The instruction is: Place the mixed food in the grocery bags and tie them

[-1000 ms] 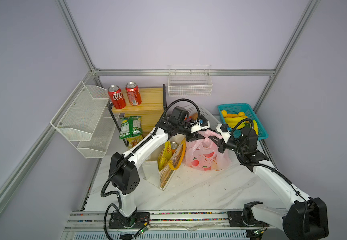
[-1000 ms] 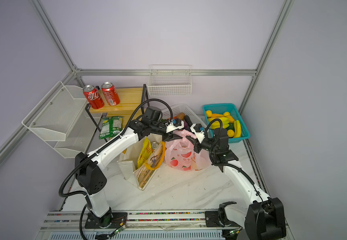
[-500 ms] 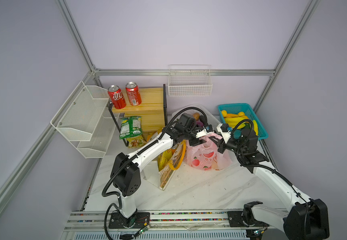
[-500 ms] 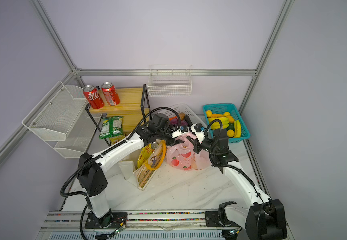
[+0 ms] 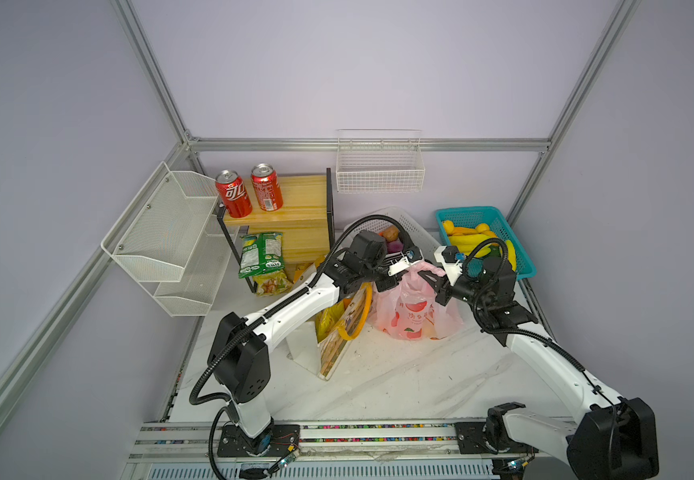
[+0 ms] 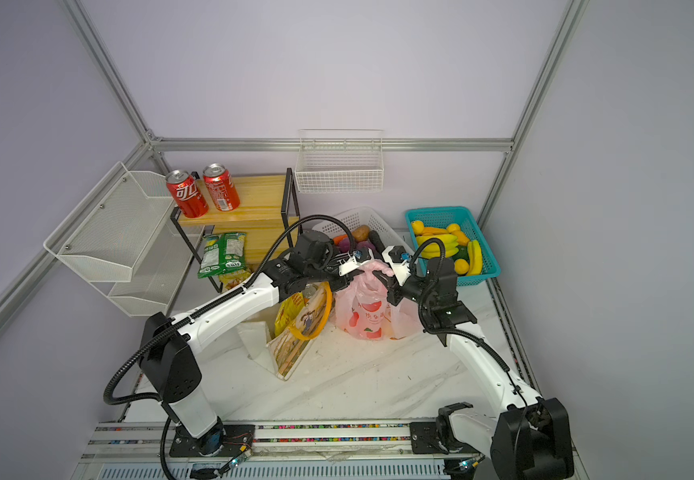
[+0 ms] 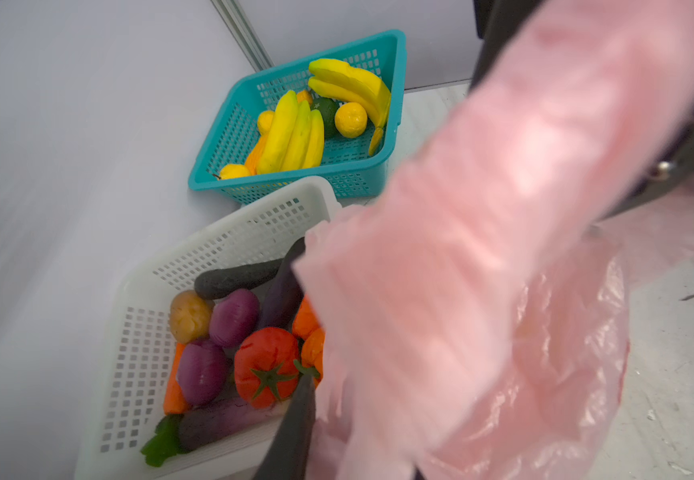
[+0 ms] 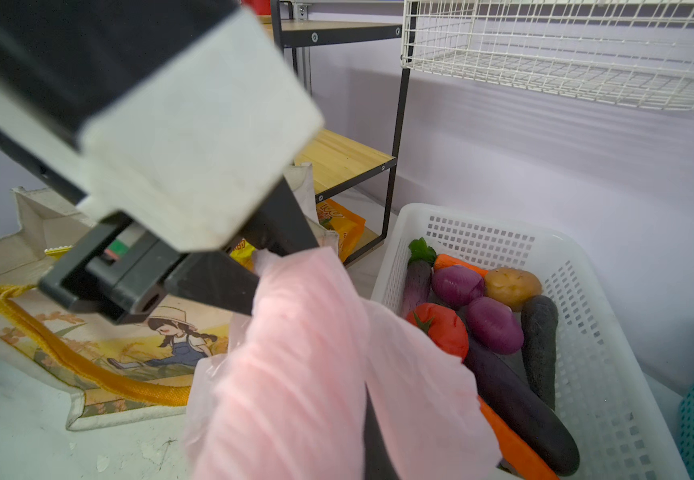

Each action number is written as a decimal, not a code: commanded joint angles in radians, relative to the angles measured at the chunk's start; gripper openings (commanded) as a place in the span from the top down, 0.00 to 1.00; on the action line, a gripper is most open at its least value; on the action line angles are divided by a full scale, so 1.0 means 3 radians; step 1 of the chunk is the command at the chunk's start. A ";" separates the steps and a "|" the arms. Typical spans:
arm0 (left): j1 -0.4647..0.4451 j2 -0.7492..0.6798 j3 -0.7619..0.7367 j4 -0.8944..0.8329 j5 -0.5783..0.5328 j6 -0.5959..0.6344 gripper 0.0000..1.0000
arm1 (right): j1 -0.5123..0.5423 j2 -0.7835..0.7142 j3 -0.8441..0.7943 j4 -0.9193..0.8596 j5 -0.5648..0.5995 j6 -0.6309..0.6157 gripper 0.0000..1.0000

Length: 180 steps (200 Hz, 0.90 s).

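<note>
Pink bag handles clamped (right gripper), left gripper closing on them

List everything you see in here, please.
pink plastic bag: one, pink with red prints, table centre
canvas tote: one, cream, beside that bag
yellow crisp packet: one, yellow, inside the tote
red cans: two, red, top of wooden shelf
green crisp packet: one, green, lower on that shelf
white basket: one, white, holds vegetables, behind the bags
teal basket: one, teal, holds bananas, back right
wire basket: one, white, back wall
mesh rack: one, white, left wall
left end effector: one, black, closing on the bag's handles
right end effector: one, black, shut on the bag's handles
</note>
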 commanded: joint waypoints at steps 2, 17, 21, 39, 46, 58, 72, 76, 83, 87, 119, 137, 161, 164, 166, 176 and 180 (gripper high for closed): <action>0.0005 -0.0213 -0.0202 0.0411 0.0128 -0.0305 0.90 | 0.0033 -0.0063 -0.0029 0.0136 0.0089 -0.0084 1.00; -0.0007 -0.0260 -0.0274 0.0468 0.0215 -0.0470 0.93 | 0.0060 -0.0061 -0.0056 0.0187 0.0141 -0.0084 1.00; -0.0008 -0.0277 -0.0299 0.0491 0.0237 -0.0520 0.94 | 0.0068 -0.0059 -0.0063 0.0202 0.0170 -0.0082 1.00; -0.0023 -0.0355 -0.0422 0.0611 0.0293 -0.0741 0.96 | 0.0116 -0.0053 -0.0093 0.0285 0.0274 -0.0071 1.00; -0.0033 -0.0384 -0.0463 0.0650 0.0326 -0.0836 0.97 | 0.0139 -0.0048 -0.0107 0.0331 0.0324 -0.0059 1.00; -0.0048 -0.0436 -0.0533 0.0715 0.0378 -0.0987 0.98 | 0.0186 -0.0048 -0.0134 0.0386 0.0440 -0.0061 1.00; -0.0073 -0.0494 -0.0630 0.0851 0.0434 -0.1191 0.99 | 0.0229 -0.0041 -0.0162 0.0445 0.0543 -0.0072 1.00; -0.0084 -0.0509 -0.0655 0.0889 0.0439 -0.1250 1.00 | 0.0236 -0.0039 -0.0175 0.0482 0.0562 -0.0062 1.00; -0.0103 -0.0530 -0.0697 0.0952 0.0468 -0.1351 1.00 | 0.0245 -0.0042 -0.0212 0.0585 0.0613 -0.0006 1.00; -0.0114 -0.0538 -0.0717 0.0972 0.0485 -0.1403 1.00 | 0.0249 -0.0050 -0.0232 0.0642 0.0645 0.0027 1.00; -0.0247 -0.0590 -0.0808 0.0953 0.0507 -0.1538 1.00 | 0.0283 -0.0119 -0.0415 0.1214 0.0703 0.0413 1.00; -0.0289 -0.0601 -0.0849 0.0940 0.0353 -0.1605 1.00 | 0.0282 -0.0144 -0.0468 0.1404 0.0709 0.0637 1.00; -0.0324 -0.0585 -0.0872 0.0943 0.0186 -0.1695 0.97 | 0.0289 -0.0176 -0.0552 0.1652 0.0721 0.0989 1.00; -0.0329 -0.0581 -0.0875 0.0943 0.0182 -0.1707 0.96 | 0.0284 -0.0178 -0.0570 0.1698 0.0724 0.1036 1.00; -0.0327 -0.0577 -0.0875 0.0944 0.0179 -0.1717 0.96 | 0.0282 -0.0182 -0.0581 0.1726 0.0722 0.1066 1.00; -0.0343 -0.0557 -0.0881 0.0956 0.0181 -0.1751 0.93 | 0.0287 -0.0195 -0.0624 0.1857 0.0740 0.1228 1.00; -0.0348 -0.0551 -0.0885 0.0970 0.0182 -0.1768 0.91 | 0.0286 -0.0192 -0.0642 0.1921 0.0744 0.1308 1.00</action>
